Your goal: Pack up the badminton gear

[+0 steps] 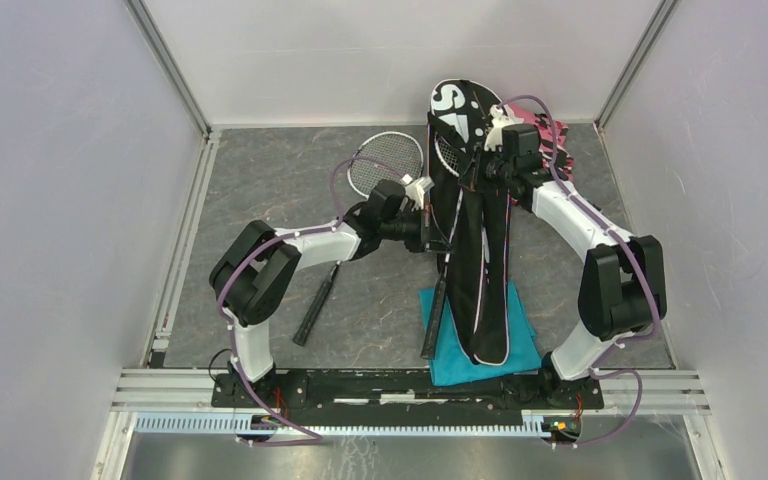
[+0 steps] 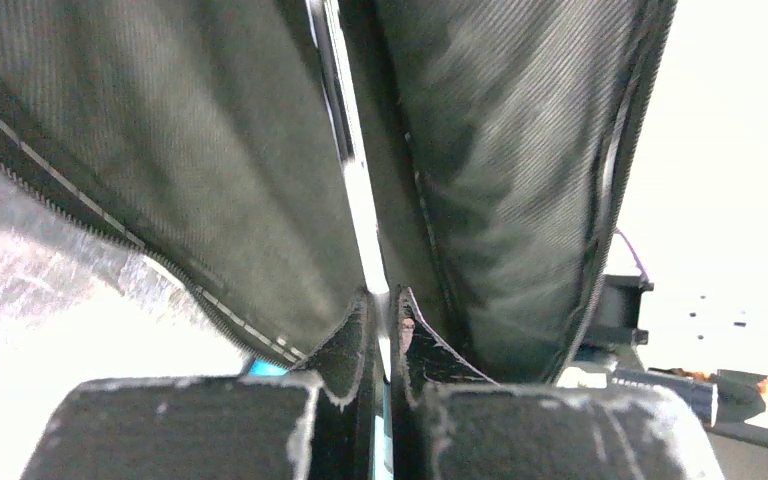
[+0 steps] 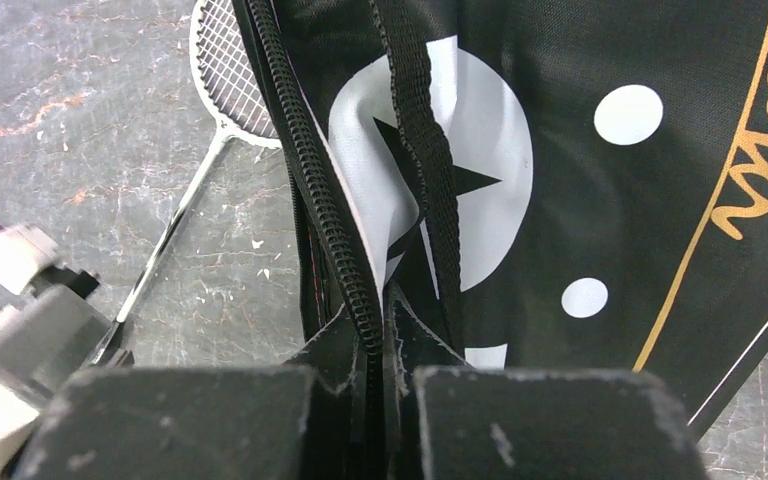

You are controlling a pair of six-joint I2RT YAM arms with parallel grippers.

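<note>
The black "SPORT" bag (image 1: 482, 250) lies lengthwise in the middle, its opened edge lifted. My left gripper (image 1: 432, 228) is shut on the second racquet's shaft; in the left wrist view (image 2: 388, 302) the thin shaft sits between the jaws, with bag fabric (image 2: 210, 150) above. My right gripper (image 1: 488, 168) is shut on the zipper edge (image 3: 345, 240) near the bag's head. One racquet (image 1: 385, 165) lies on the table left of the bag. A second racquet (image 1: 433, 320) lies partly under the bag's flap, its head (image 3: 225, 70) beside the zipper. Shuttlecocks and tube are out of view.
A teal cloth (image 1: 455, 355) lies under the bag's near end. Pink-black camouflage fabric (image 1: 552, 130) sits behind the right arm at the back. White walls with metal rails enclose the grey table (image 1: 260, 190) on three sides.
</note>
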